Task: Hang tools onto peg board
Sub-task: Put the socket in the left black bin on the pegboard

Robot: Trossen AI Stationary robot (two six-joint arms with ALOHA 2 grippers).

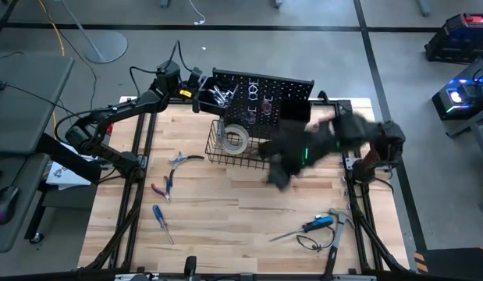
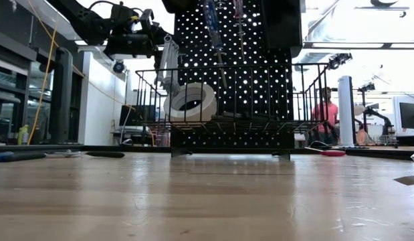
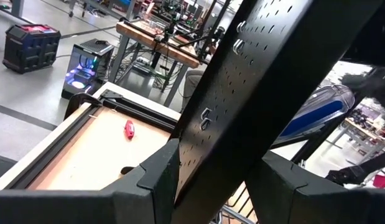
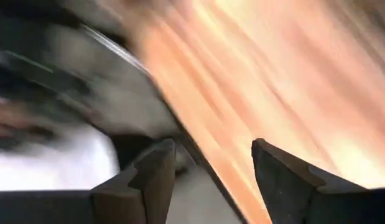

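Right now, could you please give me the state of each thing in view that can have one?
Left gripper: closed on the peg board edge.
Right gripper: open, empty.
Tape roll: lying in the wire basket.
Hammer: lying on the table.
Pliers: on the table.

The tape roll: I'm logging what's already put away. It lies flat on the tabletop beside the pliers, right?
Not on the tabletop. The white tape roll sits in the wire basket on the peg board, as the high view shows; the pliers lie on the table.
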